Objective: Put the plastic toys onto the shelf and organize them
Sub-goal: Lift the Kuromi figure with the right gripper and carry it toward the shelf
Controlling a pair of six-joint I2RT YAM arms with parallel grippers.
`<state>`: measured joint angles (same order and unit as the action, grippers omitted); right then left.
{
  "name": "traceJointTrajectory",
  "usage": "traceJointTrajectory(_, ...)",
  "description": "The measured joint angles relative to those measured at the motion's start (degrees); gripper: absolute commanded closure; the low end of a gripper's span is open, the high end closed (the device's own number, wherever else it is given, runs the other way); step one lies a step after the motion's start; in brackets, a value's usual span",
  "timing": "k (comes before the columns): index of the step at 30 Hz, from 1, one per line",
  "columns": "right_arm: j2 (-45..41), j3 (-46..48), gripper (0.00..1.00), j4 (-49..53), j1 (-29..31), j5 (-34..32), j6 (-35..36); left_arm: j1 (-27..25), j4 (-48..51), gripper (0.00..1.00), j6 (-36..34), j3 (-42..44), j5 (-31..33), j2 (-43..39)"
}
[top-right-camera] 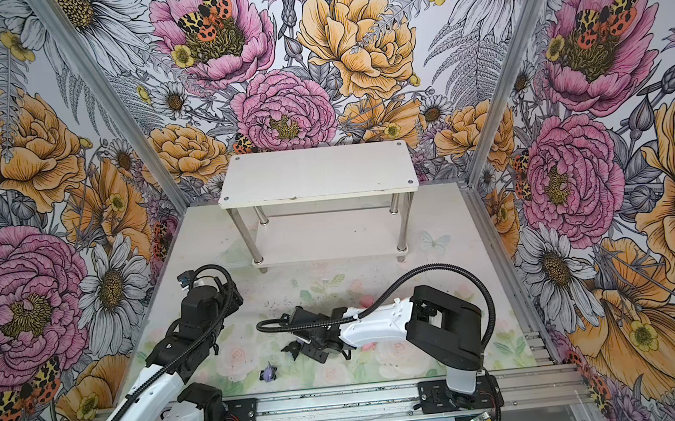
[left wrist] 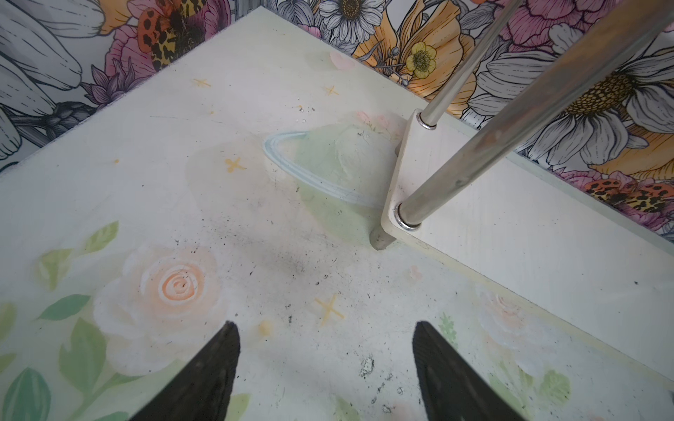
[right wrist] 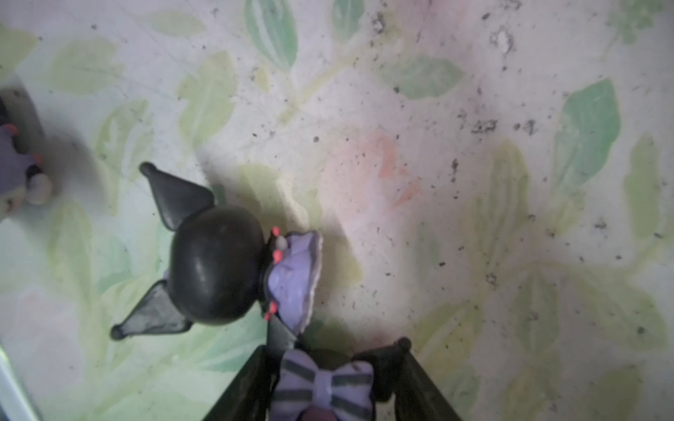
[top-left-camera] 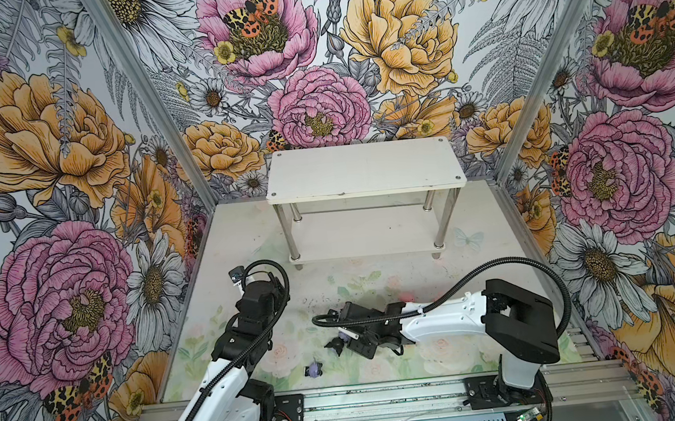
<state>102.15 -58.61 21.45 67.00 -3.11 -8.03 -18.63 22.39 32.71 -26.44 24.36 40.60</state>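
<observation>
The white shelf [top-left-camera: 365, 167] [top-right-camera: 315, 171] stands at the back with both tiers bare. In the right wrist view my right gripper [right wrist: 332, 348] is closing on a black-and-lavender toy [right wrist: 324, 386] with a striped bow, low over the table. A second such toy [right wrist: 219, 277] with pointed black ears lies just beyond the fingertips, and in a top view it shows at the gripper's left [top-left-camera: 334, 346]. A third toy [top-left-camera: 313, 370] [top-right-camera: 268, 371] lies nearer the front edge. My left gripper [left wrist: 324, 328] is open and empty beside the shelf's lower board [left wrist: 510, 226].
A shiny metal post [left wrist: 510, 145] of the shelf rises close to my left gripper. The left arm's wrist [top-left-camera: 258, 297] hovers in front of the shelf's left end. Floral walls close in the table on three sides; a metal rail [top-left-camera: 385, 399] runs along the front.
</observation>
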Motion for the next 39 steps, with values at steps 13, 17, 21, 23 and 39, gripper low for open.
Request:
traceJointTrajectory(13,-5.1,5.7,0.88,-10.7,-9.7,10.6,-7.0,0.0,-2.3,0.16,0.0,0.0,-8.3,0.9)
traceJointTrajectory(17,-8.7,10.3,0.94,-20.4,-15.1,12.4,-13.4,-0.3,-4.6,0.04,0.3,1.1,-13.6,-1.7)
traceJointTrajectory(21,-9.6,12.8,0.98,-30.5,-20.5,14.3,-21.7,-2.8,-6.4,0.01,1.1,2.8,-18.2,-4.2)
traceJointTrajectory(23,-9.6,13.0,0.99,-34.8,-22.9,15.7,-26.2,-5.5,-7.7,0.01,1.4,3.3,-19.9,-4.6)
traceJointTrajectory(39,-16.4,13.5,1.0,-43.9,-26.2,23.9,-48.2,-20.4,-20.2,0.17,-1.6,-0.5,-26.6,14.5)
